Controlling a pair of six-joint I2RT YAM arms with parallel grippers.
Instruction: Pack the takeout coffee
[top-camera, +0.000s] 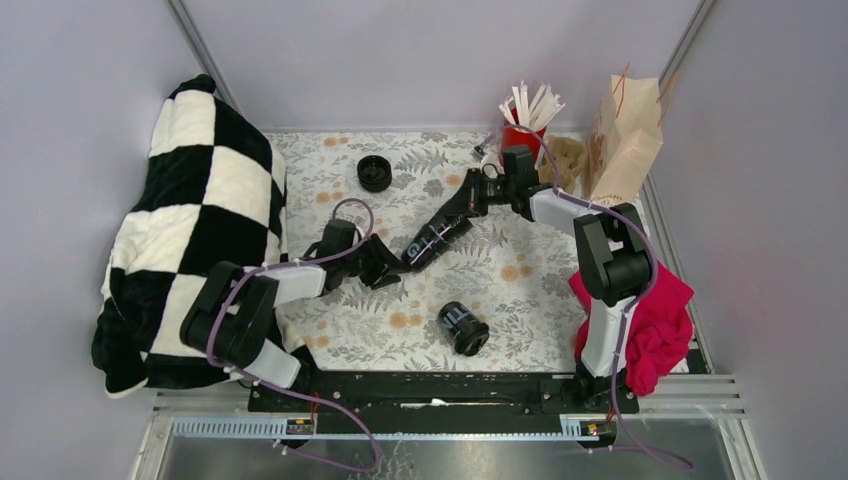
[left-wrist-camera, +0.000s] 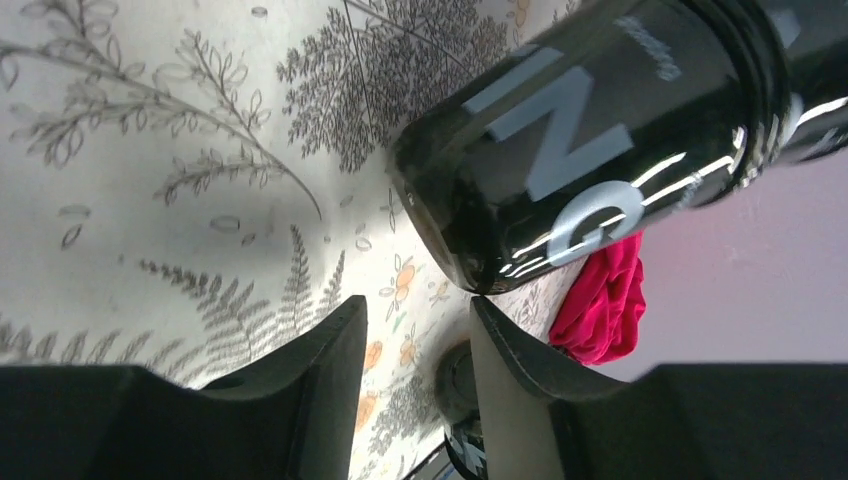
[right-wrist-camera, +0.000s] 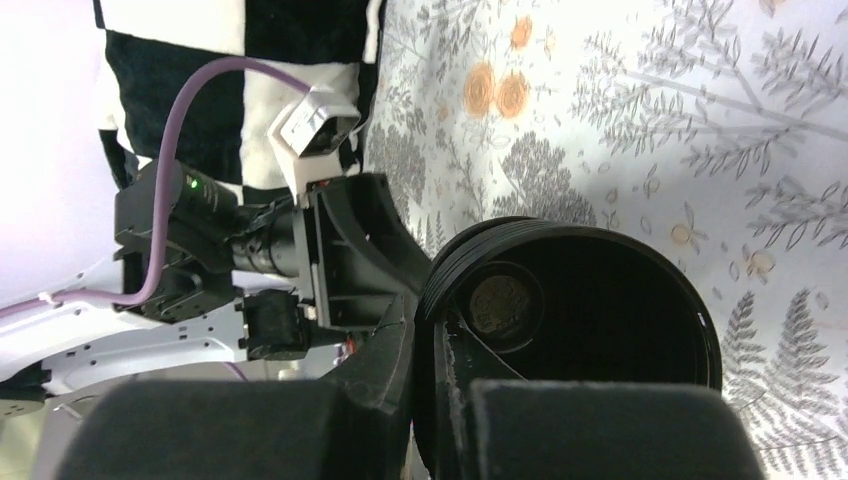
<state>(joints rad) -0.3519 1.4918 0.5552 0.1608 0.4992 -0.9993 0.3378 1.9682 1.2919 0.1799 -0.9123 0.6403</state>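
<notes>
L arm reaches fwd and to the right from its base, elbow bent, wrist low over the table (top-camera: 520, 300). L gripper (top-camera: 385, 268) sits at the bottom end of the tumbler (top-camera: 435, 235). Its fingers (left-wrist-camera: 320, 340) stand apart w/ only tablecloth in the gap, so it's released and holding nothing. The tumbler base is just past the tips; can't tell if it touches one.

R arm rises from its base, then folds in toward the centre, w/ R gripper (top-camera: 483, 190) at the tumbler's mouth end. It's clenched on the rim, one finger inside the mouth, one outside. The tumbler is slanted btwn the two grippers, mouth open.

Coffee (top-camera: 463, 328) lies on its side near the table's front edge, btwn the arm bases. It's well apart from both grippers and from the bag (top-camera: 625, 140) at the far right corner.

Hard to see:
- Wrist cams crop the tumbler. L wrist shows only the lower body w/ big pale letters; R wrist shows only the dark inside.
- Coffee's lid can't be made out from above.
- Round black cap (top-camera: 374, 173) sits far centre-left, details unclear.
- Carrier (top-camera: 572, 158) is partly hidden by the R wrist.
- Red cloth (top-camera: 650, 320) is partly covered by the R arm.
</notes>
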